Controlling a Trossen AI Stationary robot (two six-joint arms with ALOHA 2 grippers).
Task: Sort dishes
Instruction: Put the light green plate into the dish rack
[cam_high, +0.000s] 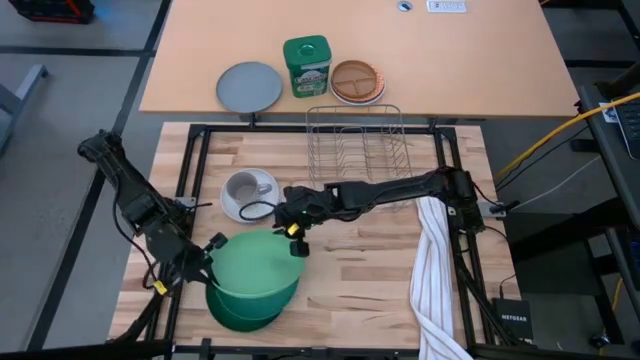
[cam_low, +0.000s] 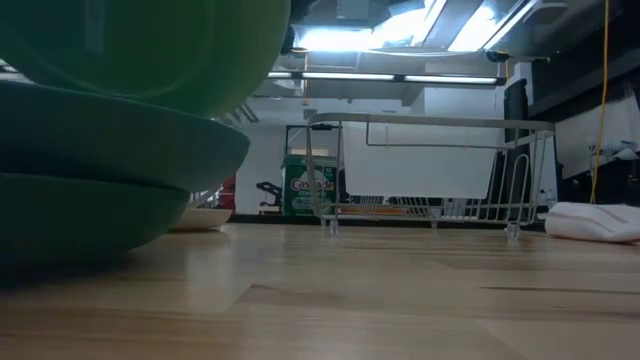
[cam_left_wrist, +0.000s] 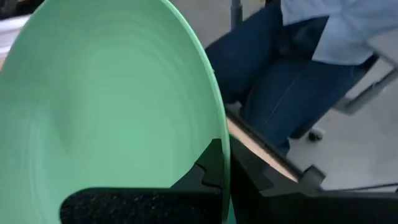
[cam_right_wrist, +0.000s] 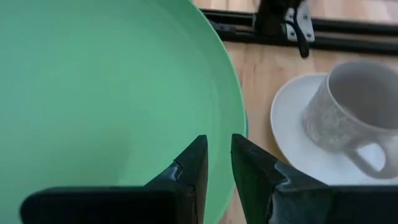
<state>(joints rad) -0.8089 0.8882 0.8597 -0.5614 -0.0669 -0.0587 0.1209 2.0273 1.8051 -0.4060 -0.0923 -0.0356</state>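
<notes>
A light green plate (cam_high: 255, 265) is held above a stack of a teal plate (cam_low: 120, 135) and a dark green plate (cam_low: 80, 215) at the table's near left. My left gripper (cam_high: 210, 262) is shut on the light green plate's left rim. My right gripper (cam_high: 296, 243) reaches in from the right and is part open at its far right rim. A grey mug (cam_high: 240, 187) stands on a white saucer (cam_high: 262, 200) just beyond the plates. My left gripper pinches the light green plate's rim (cam_left_wrist: 219, 146) between its two fingers, one finger on the inner face (cam_left_wrist: 124, 205) and one behind the plate. It comes slanting down from the table's left. The plate is clear of the stack below. My right gripper has both its fingers in front of the light green plate's inner face. It comes from the table's right and far side, slanting down. The plate is held off the stack.
A wire dish rack (cam_high: 355, 140) stands at the far middle. A white striped towel (cam_high: 435, 280) lies at the right. On the table behind stand a flat grey plate (cam_high: 250, 87), a green canister (cam_high: 306, 65) and a brown plate (cam_high: 357, 80). A seated person's legs (cam_left_wrist: 280, 81) are nearby.
</notes>
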